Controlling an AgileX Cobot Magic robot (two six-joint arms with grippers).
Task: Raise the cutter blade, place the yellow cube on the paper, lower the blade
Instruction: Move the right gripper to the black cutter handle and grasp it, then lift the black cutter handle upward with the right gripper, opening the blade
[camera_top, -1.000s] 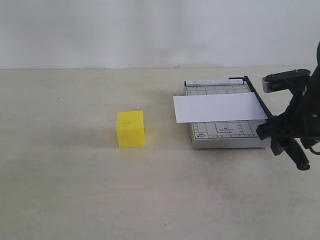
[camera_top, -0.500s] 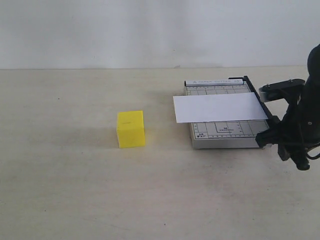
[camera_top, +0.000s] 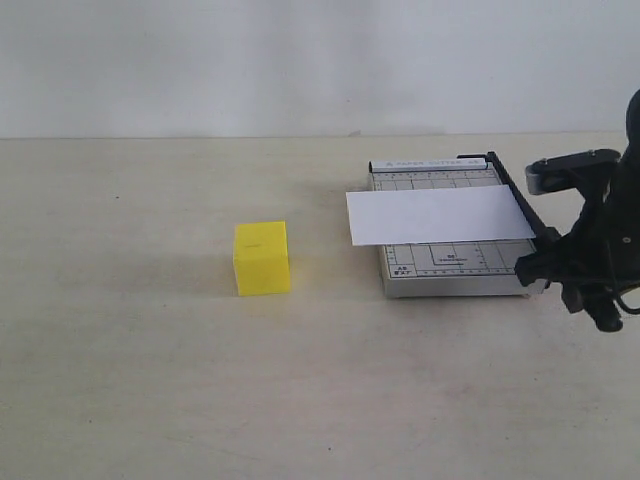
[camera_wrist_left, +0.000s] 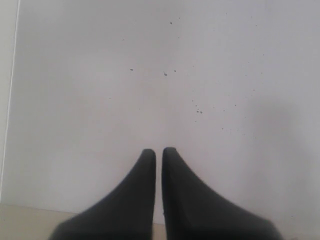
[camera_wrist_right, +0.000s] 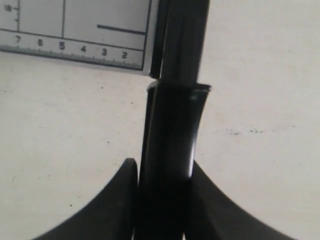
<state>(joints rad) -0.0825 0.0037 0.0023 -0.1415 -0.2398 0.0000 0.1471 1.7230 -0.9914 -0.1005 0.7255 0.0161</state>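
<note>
The yellow cube (camera_top: 262, 258) stands on the table, left of the grey trimmer (camera_top: 450, 268). The white paper (camera_top: 440, 215) lies across the trimmer's base, overhanging its left edge. The cutter blade (camera_top: 515, 195) lies low along the trimmer's right edge. Its thick black handle (camera_wrist_right: 170, 145) sticks out past the front corner. My right gripper (camera_top: 572, 272) (camera_wrist_right: 163, 166) is shut on that handle, with a finger pressed against each side. My left gripper (camera_wrist_left: 158, 151) is shut on nothing, faces a white wall and is outside the exterior view.
The trimmer's printed ruler scale (camera_wrist_right: 75, 50) shows beside the blade in the right wrist view. Bare beige tabletop (camera_top: 150, 380) surrounds the cube and the trimmer. A white wall (camera_top: 300, 60) rises behind the table.
My right gripper's fingers have come together onto the blade handle and the gripper has shifted slightly. The cube, the paper and the left gripper have not moved.
</note>
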